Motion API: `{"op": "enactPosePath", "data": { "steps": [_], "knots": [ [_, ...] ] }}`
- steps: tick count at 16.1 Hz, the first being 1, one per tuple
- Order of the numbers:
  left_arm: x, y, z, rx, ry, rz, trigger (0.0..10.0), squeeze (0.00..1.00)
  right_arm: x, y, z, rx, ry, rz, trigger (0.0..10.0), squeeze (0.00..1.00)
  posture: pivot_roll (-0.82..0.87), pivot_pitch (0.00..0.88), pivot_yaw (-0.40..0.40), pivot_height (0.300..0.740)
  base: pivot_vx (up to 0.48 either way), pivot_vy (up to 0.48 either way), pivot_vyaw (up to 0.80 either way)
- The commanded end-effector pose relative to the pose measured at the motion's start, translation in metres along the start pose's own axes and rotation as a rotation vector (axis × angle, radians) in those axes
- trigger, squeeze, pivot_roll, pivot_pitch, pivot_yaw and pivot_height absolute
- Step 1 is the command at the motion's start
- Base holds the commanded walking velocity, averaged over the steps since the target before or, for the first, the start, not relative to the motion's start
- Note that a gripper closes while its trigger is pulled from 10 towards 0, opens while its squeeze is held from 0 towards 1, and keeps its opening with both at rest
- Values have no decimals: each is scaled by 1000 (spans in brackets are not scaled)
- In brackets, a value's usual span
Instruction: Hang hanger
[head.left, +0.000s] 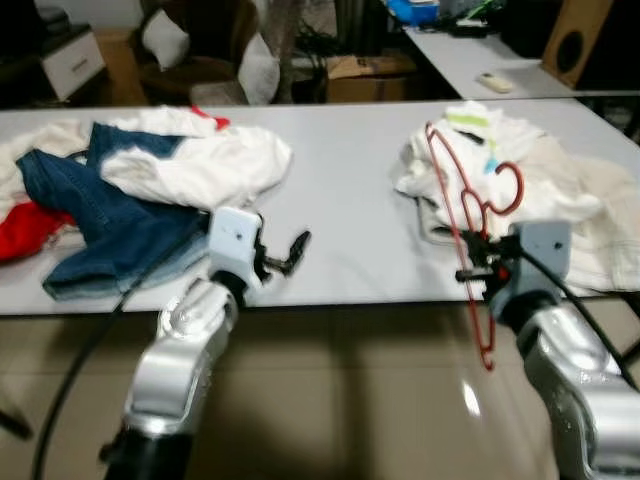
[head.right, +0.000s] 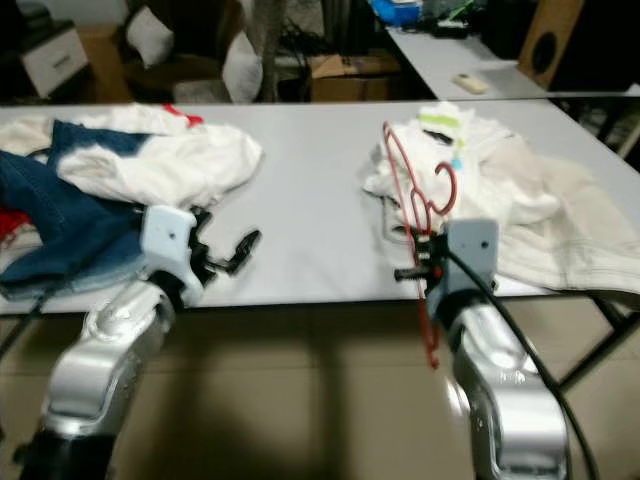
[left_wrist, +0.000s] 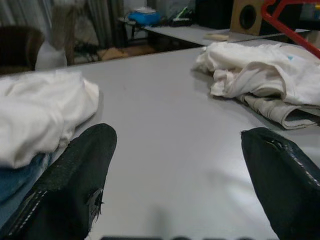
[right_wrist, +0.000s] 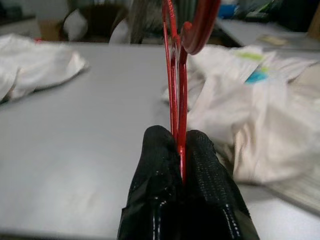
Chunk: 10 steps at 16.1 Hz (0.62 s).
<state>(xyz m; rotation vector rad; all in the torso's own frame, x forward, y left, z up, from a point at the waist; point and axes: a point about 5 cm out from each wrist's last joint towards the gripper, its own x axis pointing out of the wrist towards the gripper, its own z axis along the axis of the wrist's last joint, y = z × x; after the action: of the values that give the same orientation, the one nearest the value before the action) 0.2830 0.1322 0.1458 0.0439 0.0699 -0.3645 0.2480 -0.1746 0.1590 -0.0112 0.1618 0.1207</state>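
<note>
Red wire hanger (head.left: 462, 205), likely light, stiff and slippery: right pincer (right_wrist: 181, 165) clenches its thin frame at centre right. Left pincer (left_wrist: 170, 175) gapes released.

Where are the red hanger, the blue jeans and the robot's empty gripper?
red hanger (head.left: 447, 180): left eye view, upper wire.
blue jeans (head.left: 90, 215): left eye view, middle of denim.
left gripper (head.left: 285, 255): left eye view, between fingertips.

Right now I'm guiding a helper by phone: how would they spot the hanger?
Find the long grey table, then the pile of white clothes toward its right end. The red hanger stands before that pile, pinched in the right gripper: the only thin red wire shape there.
</note>
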Motion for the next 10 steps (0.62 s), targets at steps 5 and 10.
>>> {"op": "enactPosePath", "data": {
  "steps": [5,10],
  "knots": [
    [3,-1,1,-31,-10,-50,10000,294,-2,-2,5,5,-18,-19,10000,0,-111,0,25,740,0,0,-800],
    [5,-4,-1,-68,-2,-71,10000,302,-5,-4,7,-2,-24,-32,10000,0,-122,0,30,740,0,0,-800]
  ]
}}
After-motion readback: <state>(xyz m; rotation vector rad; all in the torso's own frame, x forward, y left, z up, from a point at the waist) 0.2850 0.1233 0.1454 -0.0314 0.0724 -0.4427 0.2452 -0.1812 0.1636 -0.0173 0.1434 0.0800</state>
